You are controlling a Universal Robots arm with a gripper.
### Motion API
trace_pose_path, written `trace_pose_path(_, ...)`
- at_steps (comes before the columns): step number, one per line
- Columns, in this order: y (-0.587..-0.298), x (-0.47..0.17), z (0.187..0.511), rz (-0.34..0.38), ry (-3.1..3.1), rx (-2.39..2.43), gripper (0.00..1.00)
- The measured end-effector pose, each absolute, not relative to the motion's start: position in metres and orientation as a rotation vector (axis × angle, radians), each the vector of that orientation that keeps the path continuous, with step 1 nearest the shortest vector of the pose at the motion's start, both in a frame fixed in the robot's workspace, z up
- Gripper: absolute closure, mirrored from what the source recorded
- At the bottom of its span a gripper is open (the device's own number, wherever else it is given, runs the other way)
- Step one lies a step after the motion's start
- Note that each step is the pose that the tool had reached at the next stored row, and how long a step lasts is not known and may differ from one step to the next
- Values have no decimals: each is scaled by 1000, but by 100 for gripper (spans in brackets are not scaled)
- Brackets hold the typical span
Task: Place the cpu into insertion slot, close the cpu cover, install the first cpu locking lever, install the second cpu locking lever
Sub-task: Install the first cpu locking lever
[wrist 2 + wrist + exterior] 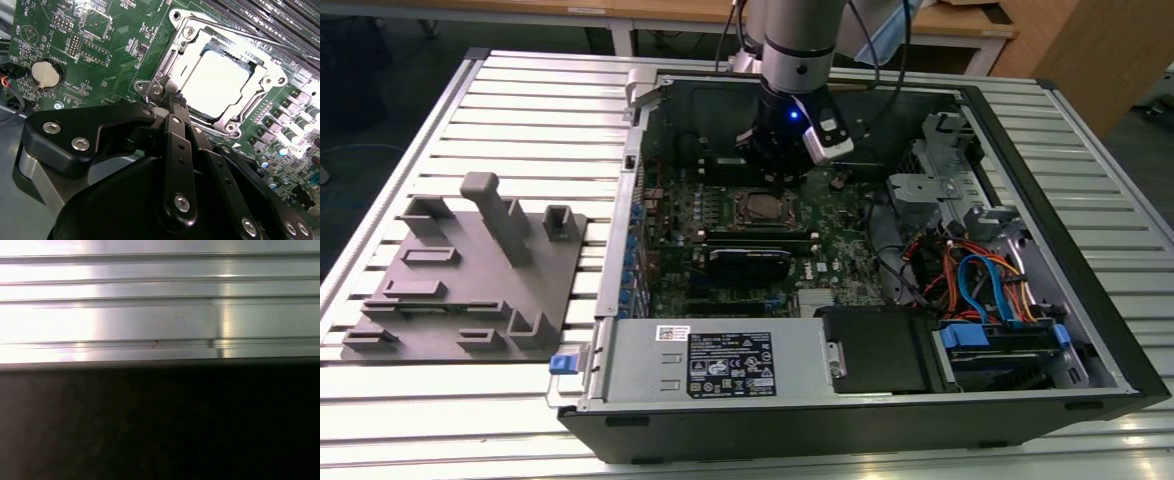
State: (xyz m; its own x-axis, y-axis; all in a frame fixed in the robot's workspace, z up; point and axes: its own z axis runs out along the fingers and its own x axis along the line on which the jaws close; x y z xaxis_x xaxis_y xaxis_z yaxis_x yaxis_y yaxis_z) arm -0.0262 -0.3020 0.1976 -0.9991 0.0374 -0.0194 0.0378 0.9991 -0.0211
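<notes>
In the second wrist view the cpu (217, 82), a square chip with a bright silver top, lies in its socket, and the cpu cover (166, 72), a silver frame, lies flat around it. A thin metal lever (270, 44) runs along the socket's far side. My gripper (172, 100) is shut, black fingers pressed together, with the tips right at one corner of the cover. In the exterior view the gripper (774, 165) hangs inside the open computer case, just behind the insertion slot (761, 207) on the green board.
Long black memory slots (280, 20) flank the socket, and a coin battery (46, 74) sits on the board. A power-supply box (707, 360) lies at the case front, cables (974, 280) to the exterior view's right. A grey fixture plate (467, 280) stands outside the case.
</notes>
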Motion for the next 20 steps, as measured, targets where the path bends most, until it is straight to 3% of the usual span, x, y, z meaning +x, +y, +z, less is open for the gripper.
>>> trace_pose_path(20,-302,-26,197,95,3122,60,90)
